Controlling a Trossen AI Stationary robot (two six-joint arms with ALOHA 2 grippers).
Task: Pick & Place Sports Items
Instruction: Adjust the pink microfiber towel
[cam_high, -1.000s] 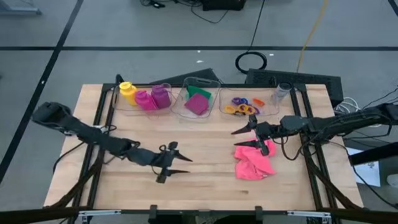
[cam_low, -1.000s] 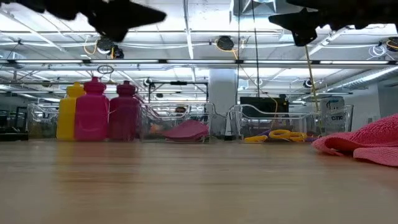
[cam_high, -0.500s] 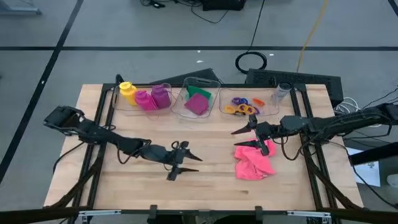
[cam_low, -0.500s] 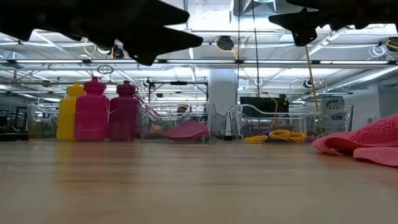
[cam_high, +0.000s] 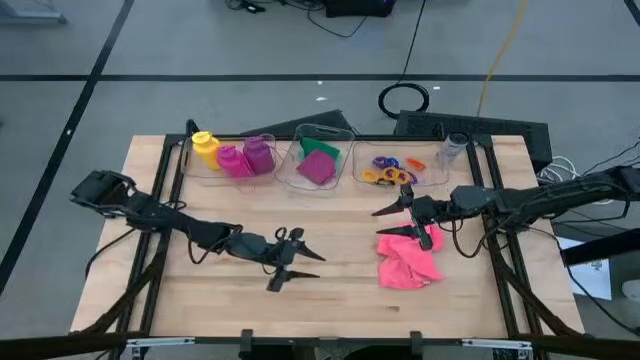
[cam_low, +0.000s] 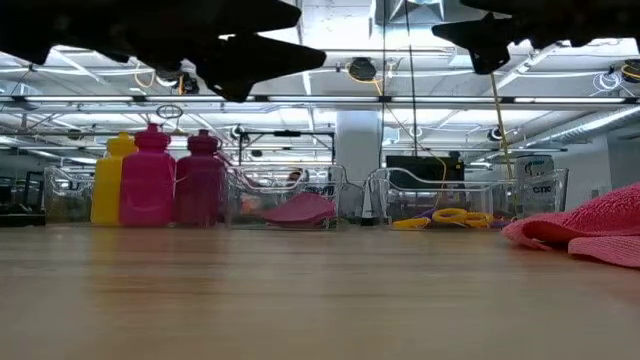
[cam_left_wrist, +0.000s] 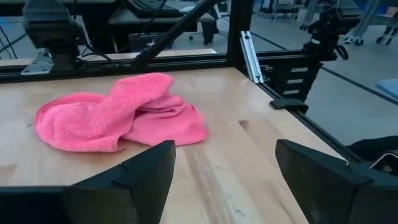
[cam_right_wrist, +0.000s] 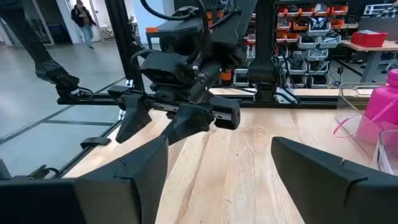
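Observation:
A pink cloth (cam_high: 407, 261) lies crumpled on the table at the right; it also shows in the left wrist view (cam_left_wrist: 118, 117) and the low view (cam_low: 590, 233). My left gripper (cam_high: 296, 268) is open and empty above the table's middle, pointing toward the cloth. My right gripper (cam_high: 390, 222) is open and empty just left of and above the cloth's far end. Yellow, magenta and purple bottles (cam_high: 232, 155) stand in the left bin. Green and magenta cloths (cam_high: 317, 160) lie in the middle bin. Small rings (cam_high: 390, 169) lie in the right bin.
Three clear bins (cam_high: 300, 175) stand in a row along the table's far edge. A dark metal frame (cam_high: 500, 260) runs along the table's sides. A person (cam_right_wrist: 81, 18) walks in the room far behind the table.
My left gripper has moved toward the table's right edge, closer to the pink cloth, then held still. The cloth and my right gripper have stayed where they were.

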